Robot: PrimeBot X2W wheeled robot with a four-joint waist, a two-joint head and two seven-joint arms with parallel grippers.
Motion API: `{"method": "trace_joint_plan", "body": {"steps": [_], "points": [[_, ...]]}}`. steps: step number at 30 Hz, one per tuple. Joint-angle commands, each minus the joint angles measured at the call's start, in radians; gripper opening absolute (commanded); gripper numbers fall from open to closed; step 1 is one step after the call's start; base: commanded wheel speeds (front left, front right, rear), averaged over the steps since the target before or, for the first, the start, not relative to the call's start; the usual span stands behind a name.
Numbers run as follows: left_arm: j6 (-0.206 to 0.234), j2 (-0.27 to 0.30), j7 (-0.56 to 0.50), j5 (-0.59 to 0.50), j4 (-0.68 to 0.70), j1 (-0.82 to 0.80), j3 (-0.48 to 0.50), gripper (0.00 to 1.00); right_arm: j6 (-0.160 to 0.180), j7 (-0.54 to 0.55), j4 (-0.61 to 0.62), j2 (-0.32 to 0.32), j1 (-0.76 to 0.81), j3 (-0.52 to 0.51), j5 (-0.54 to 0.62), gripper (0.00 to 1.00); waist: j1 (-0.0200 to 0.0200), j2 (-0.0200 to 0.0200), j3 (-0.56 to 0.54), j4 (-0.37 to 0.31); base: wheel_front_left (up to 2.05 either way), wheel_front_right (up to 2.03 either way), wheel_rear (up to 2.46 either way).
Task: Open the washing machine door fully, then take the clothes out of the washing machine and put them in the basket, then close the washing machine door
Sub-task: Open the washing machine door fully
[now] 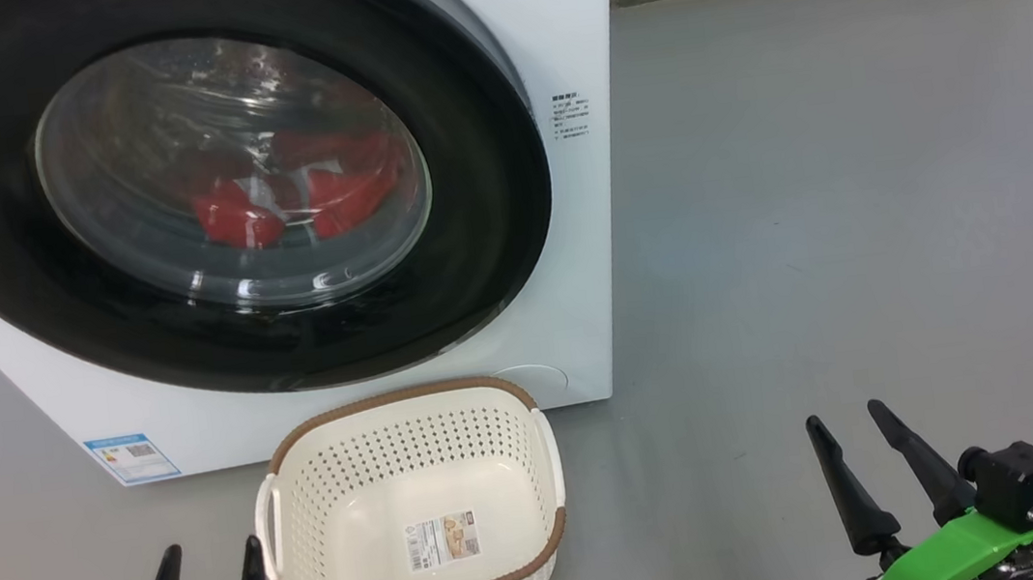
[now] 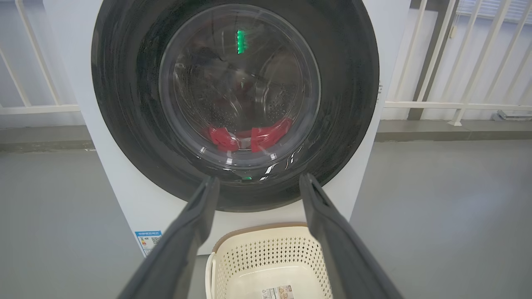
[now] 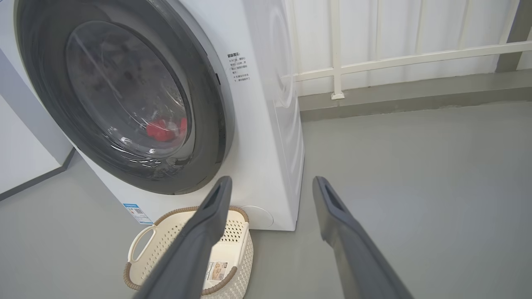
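The white washing machine [image 1: 559,22] stands ahead with its black-rimmed round door [image 1: 485,186] shut against the front. Red clothes [image 1: 302,198] lie inside the drum behind the glass; they also show as clothes [image 2: 249,135] and clothes [image 3: 164,128] in the wrist views. The cream basket [image 1: 558,528] sits on the floor just before the machine, with nothing in it but a label on its bottom. My left gripper [image 1: 211,551] stands open at the lower left, beside the basket's left handle. My right gripper [image 1: 847,418] stands open at the lower right, well clear of the basket.
Grey floor [image 1: 856,193] stretches to the right of the machine. A white railing [image 3: 395,60] and a low kerb run behind it. A pale wall [image 3: 25,153] stands to the machine's left.
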State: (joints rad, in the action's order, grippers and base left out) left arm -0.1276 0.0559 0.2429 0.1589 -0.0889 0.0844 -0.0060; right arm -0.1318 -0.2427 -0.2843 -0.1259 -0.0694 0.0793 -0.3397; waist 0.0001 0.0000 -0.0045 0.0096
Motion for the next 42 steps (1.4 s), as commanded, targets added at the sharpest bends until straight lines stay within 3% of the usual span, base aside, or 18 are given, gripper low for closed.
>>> {"method": "trace_joint_plan", "body": {"steps": [1,28,29,30,31,32,42], "points": [[-0.003,0.015,0.018,-0.031,0.028,-0.008,0.031,1.00,0.001,-0.018,0.028,-0.007,-0.003,0.017,0.038,1.00,0.0000,0.0000,0.001,-0.001,0.00,0.00,0.00],[-0.003,0.002,0.019,0.033,-0.007,-0.010,0.048,1.00,0.001,-0.019,0.036,0.015,0.031,-0.026,0.035,1.00,0.0000,0.0000,-0.008,0.009,0.00,0.00,0.00],[-0.003,0.001,0.019,0.034,-0.006,-0.009,0.047,1.00,0.001,-0.019,0.037,0.016,0.029,-0.025,0.028,0.75,0.0000,0.0000,-0.008,0.010,0.00,0.00,0.00],[-0.003,0.001,0.019,0.034,-0.006,-0.009,0.047,1.00,0.001,-0.019,0.037,0.016,0.026,-0.024,0.022,0.41,0.0000,0.0000,-0.009,0.011,0.00,0.00,0.00],[-0.003,0.001,0.019,0.033,-0.006,-0.008,0.047,1.00,0.001,-0.019,0.039,0.017,0.021,-0.020,0.015,0.14,0.0000,0.0000,-0.009,0.011,0.00,0.00,0.00],[-0.003,0.000,0.019,0.033,-0.005,-0.008,0.047,1.00,0.001,-0.019,0.041,0.018,0.015,-0.016,0.007,0.00,0.0000,0.0000,-0.009,0.012,0.00,0.00,0.00],[-0.003,-0.002,0.019,0.031,-0.001,-0.026,0.027,1.00,0.001,-0.019,0.059,0.035,-0.171,0.017,-0.136,0.00,0.0000,0.0000,0.015,0.032,0.00,0.00,0.00]]}}
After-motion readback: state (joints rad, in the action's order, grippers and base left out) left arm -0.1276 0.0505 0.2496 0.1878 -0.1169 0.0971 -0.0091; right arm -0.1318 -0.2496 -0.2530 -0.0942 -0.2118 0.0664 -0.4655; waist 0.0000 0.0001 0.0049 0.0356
